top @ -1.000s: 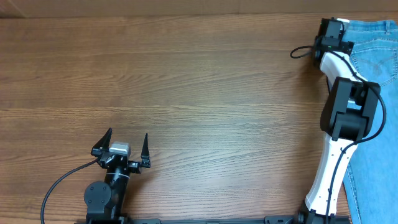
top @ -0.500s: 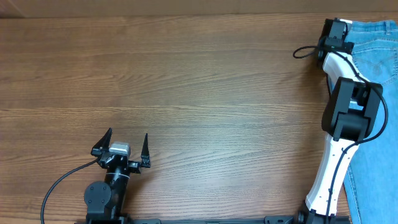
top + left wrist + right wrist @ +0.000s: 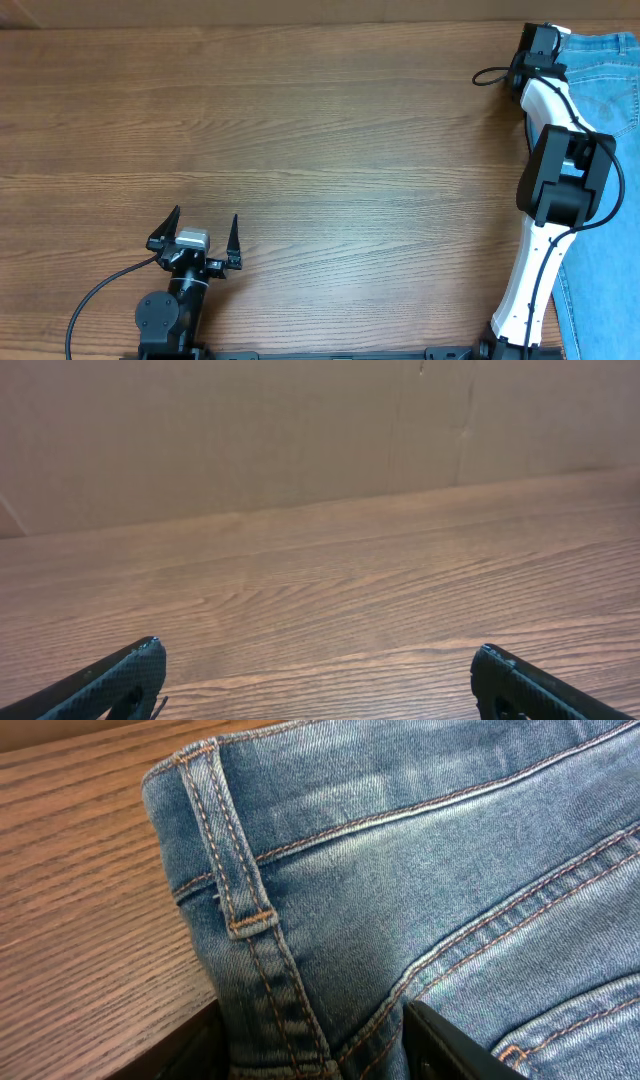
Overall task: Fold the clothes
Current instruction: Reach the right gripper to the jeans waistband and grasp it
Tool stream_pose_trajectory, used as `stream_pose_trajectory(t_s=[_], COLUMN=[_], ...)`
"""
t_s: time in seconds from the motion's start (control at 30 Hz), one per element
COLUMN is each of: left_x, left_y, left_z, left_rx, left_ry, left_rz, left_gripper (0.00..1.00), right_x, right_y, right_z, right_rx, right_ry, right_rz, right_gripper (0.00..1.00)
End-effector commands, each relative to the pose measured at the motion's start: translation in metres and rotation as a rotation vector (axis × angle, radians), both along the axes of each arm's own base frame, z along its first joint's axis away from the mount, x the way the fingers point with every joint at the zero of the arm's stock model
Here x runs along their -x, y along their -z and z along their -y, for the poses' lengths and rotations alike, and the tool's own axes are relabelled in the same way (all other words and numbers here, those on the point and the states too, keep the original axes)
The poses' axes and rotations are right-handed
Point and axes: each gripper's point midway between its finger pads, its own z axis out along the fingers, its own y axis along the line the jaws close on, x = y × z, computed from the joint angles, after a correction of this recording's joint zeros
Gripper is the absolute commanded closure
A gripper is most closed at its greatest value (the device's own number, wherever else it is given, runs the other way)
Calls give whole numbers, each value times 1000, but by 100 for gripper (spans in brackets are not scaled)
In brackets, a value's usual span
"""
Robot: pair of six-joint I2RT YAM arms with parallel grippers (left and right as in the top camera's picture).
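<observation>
The right arm is stretched long from its base at the near edge to the far right corner of the table (image 3: 320,130) — a white lower link, a black elbow, then the white forearm going up to the wrist. There the right gripper (image 3: 548,40) meets the light blue jeans (image 3: 612,90), which lie along the right edge of the table. In the wrist view its two fingers (image 3: 190,1045) stand one on each side of the waistband (image 3: 330,780) corner, near a belt loop (image 3: 228,860); whether they press the denim, I cannot tell. The left arm is folded low over its base at the front edge — the left gripper (image 3: 205,218) is spread wide, holds nothing and points to the far side.
</observation>
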Motion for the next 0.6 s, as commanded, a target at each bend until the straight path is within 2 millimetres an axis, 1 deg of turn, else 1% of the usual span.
stream_pose_trajectory(t_s=[0.0, 0.03, 0.1, 0.17, 0.27, 0.37, 0.47, 0.57], left_x=[0, 0, 0, 0, 0, 0, 0, 0], left_y=[0, 0, 0, 0, 0, 0, 0, 0], left_z=[-1, -1, -2, -1, -1, -1, -1, -1], left_rx=[-13, -13, -12, -13, -12, -12, -13, -12], left_ry=[-7, -7, -7, -7, -7, -7, -7, -7], left_rz=[6, 6, 6, 6, 6, 6, 6, 6], left_gripper=[0, 0, 0, 0, 0, 0, 0, 0], right_x=[-6, -5, -3, -1, 0, 0, 2, 3], right_y=[1, 2, 3, 4, 5, 5, 5, -1], right_z=[-3, -3, -1, 1, 3, 3, 3, 2], right_rx=[-33, -34, -36, -37, -38, -38, -41, -41], right_ry=[-11, -9, -5, -2, 2, 2, 3, 4], right_rz=[18, 13, 6, -1, -5, -6, -17, -16], right_gripper=[44, 44, 50, 60, 71, 85, 96, 96])
